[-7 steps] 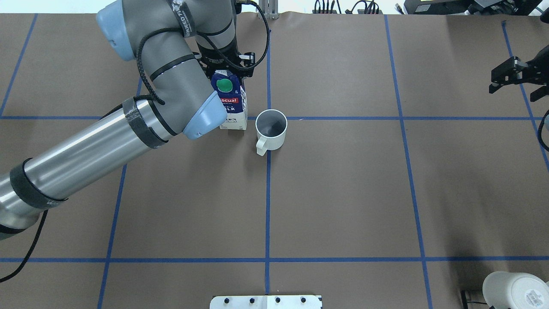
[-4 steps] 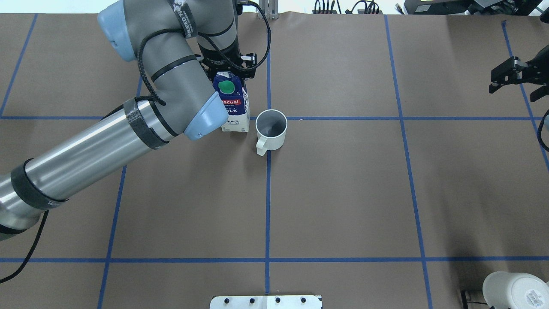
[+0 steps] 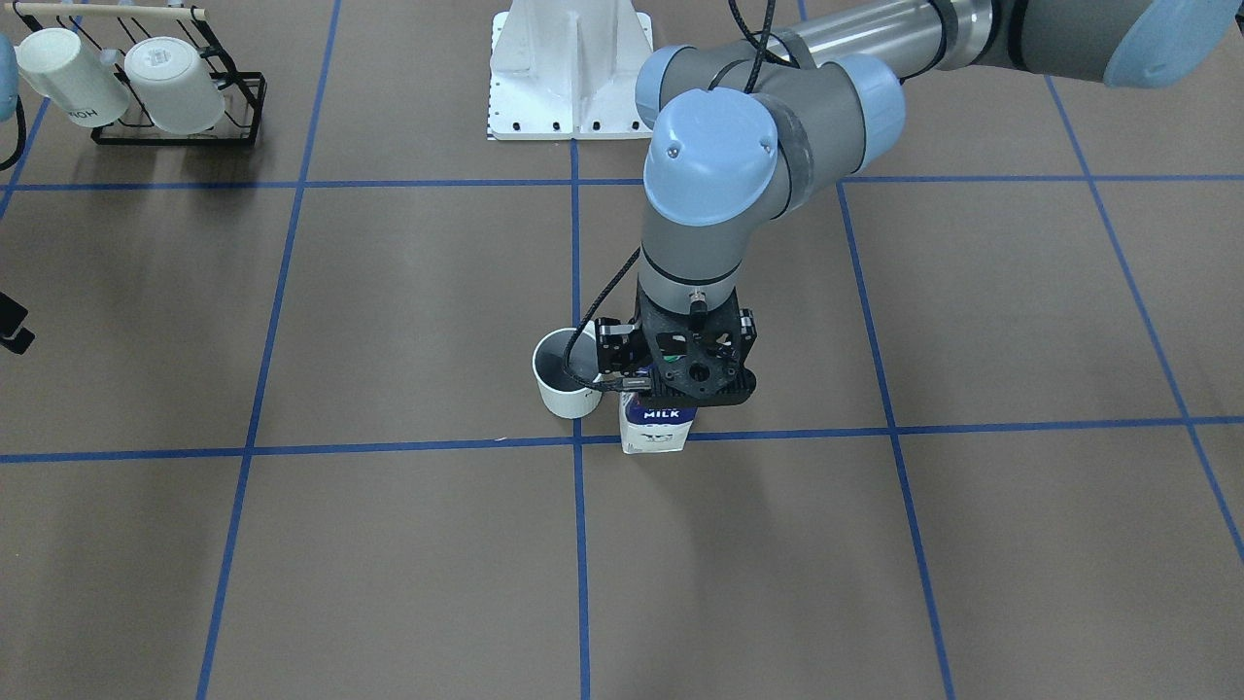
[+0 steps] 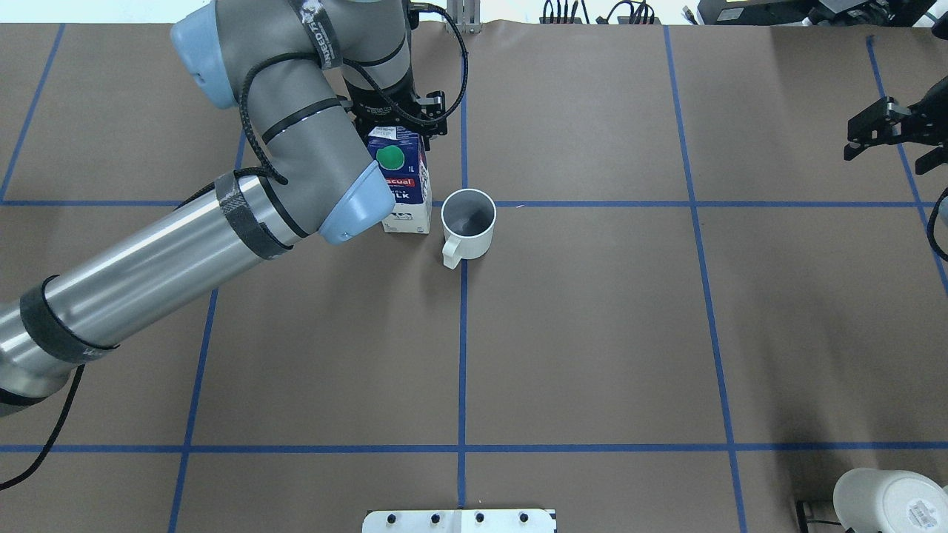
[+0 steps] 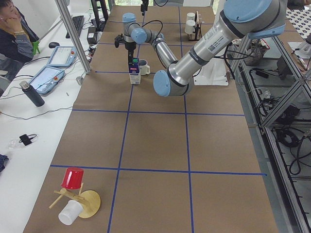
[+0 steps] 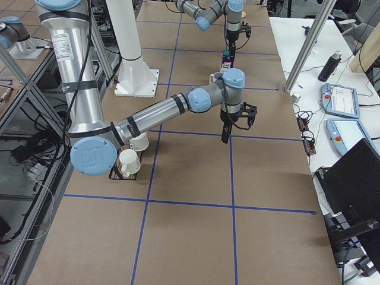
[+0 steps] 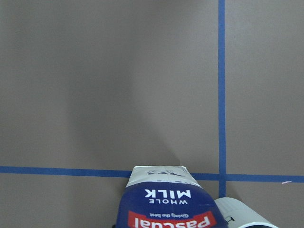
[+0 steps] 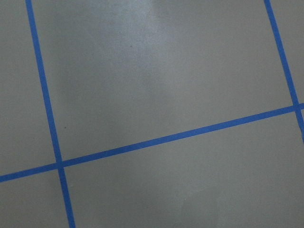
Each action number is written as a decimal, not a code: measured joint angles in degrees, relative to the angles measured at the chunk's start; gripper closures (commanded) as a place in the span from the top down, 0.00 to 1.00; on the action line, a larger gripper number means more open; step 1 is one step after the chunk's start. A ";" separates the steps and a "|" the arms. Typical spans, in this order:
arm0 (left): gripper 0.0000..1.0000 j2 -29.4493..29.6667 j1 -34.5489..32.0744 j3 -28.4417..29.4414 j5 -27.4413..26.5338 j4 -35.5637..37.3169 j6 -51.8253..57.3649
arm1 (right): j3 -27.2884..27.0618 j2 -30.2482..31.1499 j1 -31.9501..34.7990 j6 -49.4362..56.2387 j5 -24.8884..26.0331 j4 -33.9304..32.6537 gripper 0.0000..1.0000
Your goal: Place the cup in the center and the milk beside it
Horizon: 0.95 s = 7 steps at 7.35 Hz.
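Observation:
The white cup point(image 4: 468, 222) stands upright at the center point(image 4: 464, 194), the middle crossing of the blue tape lines, handle toward the robot. The milk point(image 4: 404, 185), a blue and white carton with a green cap, stands upright just left of the cup with a small gap. In the front view the carton point(image 3: 659, 428) is right of the cup point(image 3: 564, 384), its base at the tape line. My left gripper point(image 4: 395, 122) is opening around the carton's top from above. The left wrist view shows the carton point(image 7: 166, 202) and the cup rim point(image 7: 242, 216). My right gripper point(image 4: 885, 152) hangs open and empty at the far right.
A black rack with white mugs point(image 3: 175, 87) stands by the robot's right side; one mug shows in the overhead view point(image 4: 889, 500). The white robot base plate point(image 4: 459, 520) is at the near edge. A red cup on a wooden stand point(image 5: 73, 177) sits at the table's left end.
The left gripper has opened slightly wider around the milk carton's top. The cup and the right arm have not moved.

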<state>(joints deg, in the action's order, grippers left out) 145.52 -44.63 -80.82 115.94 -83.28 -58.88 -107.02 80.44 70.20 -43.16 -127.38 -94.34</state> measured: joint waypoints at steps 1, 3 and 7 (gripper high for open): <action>0.98 0.00 0.00 -0.14 -0.01 -0.01 -0.08 | 0.10 -0.05 -0.03 0.00 0.01 0.01 1.00; 0.98 -0.27 -0.15 -2.94 -0.18 0.27 -0.13 | 0.36 -0.37 -0.48 0.00 0.12 0.03 1.00; 0.98 -11.04 -6.35 -19.32 -1.97 0.90 4.90 | 0.60 -0.43 -0.76 1.47 0.23 0.12 1.00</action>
<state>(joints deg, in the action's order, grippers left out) 134.48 -50.99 -100.14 113.97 -82.38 -53.98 -106.41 80.01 69.44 -41.69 -127.14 -94.23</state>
